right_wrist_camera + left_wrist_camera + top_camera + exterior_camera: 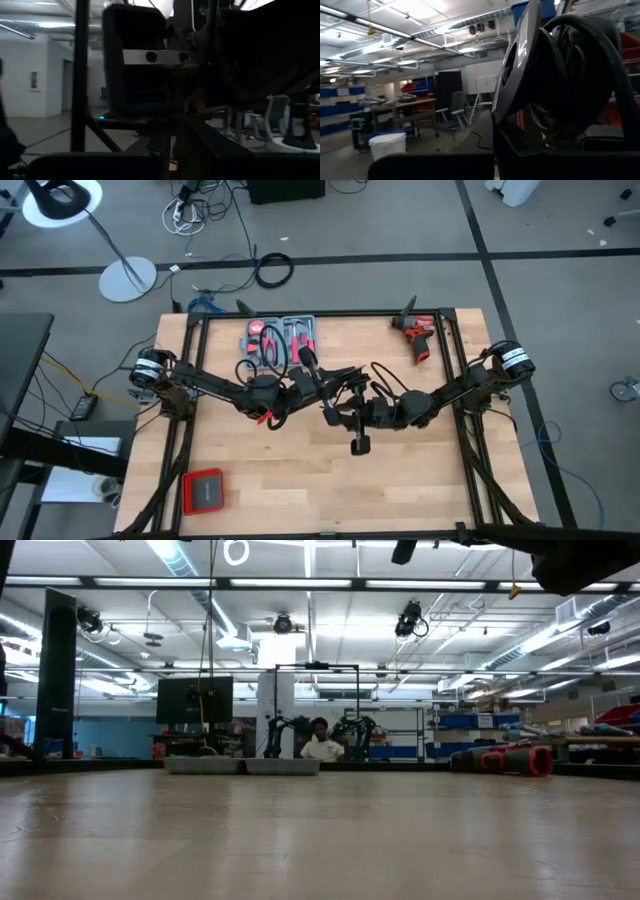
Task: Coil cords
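The cord (385, 375) is a thin black cable held up over the middle of the table, clear of the wood, between my two grippers. Its loops (580, 75) fill the left wrist view close up. The small black block (359, 445) just on the near side of my right gripper (338, 415) is part of that gripper. My left gripper (312, 375) is shut and points toward the right arm. The right wrist view faces the left arm's wrist (150, 57) from close by. In the low view both grippers are above the frame, and only a dark part (590, 560) shows. My left gripper is shut among the cord's loops (555, 115), which rise bunched right in front of it. The fingers and the loops hide where they meet. My right gripper holds the cord, lifted clear of the table. The gripper's own body hides the hold.
A grey tool case (280, 338) with red-handled tools lies at the far edge. A red drill (418, 335) lies far right. A red and grey box (203, 492) sits near left. Black frame rails (470, 450) run along the table's sides.
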